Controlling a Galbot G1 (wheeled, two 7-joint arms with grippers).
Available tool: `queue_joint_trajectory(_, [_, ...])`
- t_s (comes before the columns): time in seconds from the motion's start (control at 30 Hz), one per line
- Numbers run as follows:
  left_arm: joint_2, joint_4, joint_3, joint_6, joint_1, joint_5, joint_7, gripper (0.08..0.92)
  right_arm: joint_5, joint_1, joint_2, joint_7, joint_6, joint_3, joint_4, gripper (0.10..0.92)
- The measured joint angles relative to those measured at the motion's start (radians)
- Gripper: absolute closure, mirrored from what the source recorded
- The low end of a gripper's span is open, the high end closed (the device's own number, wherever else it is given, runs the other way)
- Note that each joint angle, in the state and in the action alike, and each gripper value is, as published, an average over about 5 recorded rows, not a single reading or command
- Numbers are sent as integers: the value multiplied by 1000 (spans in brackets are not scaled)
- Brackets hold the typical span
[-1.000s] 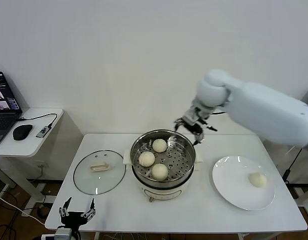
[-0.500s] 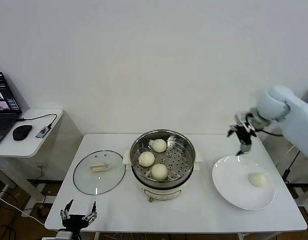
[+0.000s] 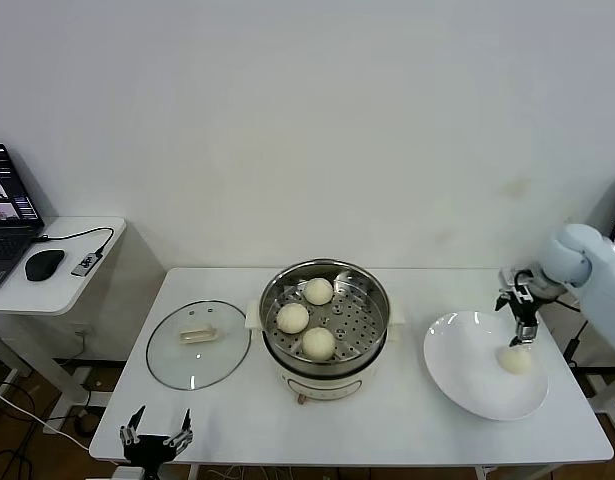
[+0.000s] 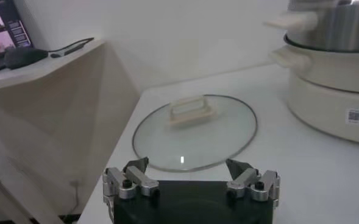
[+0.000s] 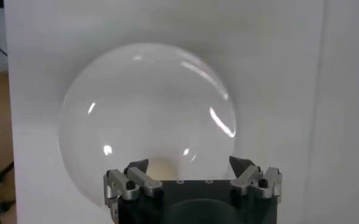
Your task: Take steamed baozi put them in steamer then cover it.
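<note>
Three steamed baozi (image 3: pixel 318 343) are seen on the perforated tray of the steamer (image 3: pixel 325 283) at mid-table, uncovered; the fourth baozi (image 3: pixel 515 360) is left on the white plate (image 3: pixel 457 370) near the table's right edge. The right gripper (image 3: pixel 521 322) is still moving down toward that bun, jaws spread wide and empty. The cover (image 3: pixel 198 343) is laid flat on the table left of the steamer, and the left gripper (image 3: pixel 155 441) is parked open off the table's front-left corner.
</note>
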Motion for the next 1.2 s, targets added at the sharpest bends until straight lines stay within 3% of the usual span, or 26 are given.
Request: queue_joint_trajectory(1.2, [0, 37, -1, 0, 5, 11, 1, 177, -149, -176, 103, 75, 145, 182, -238, 203])
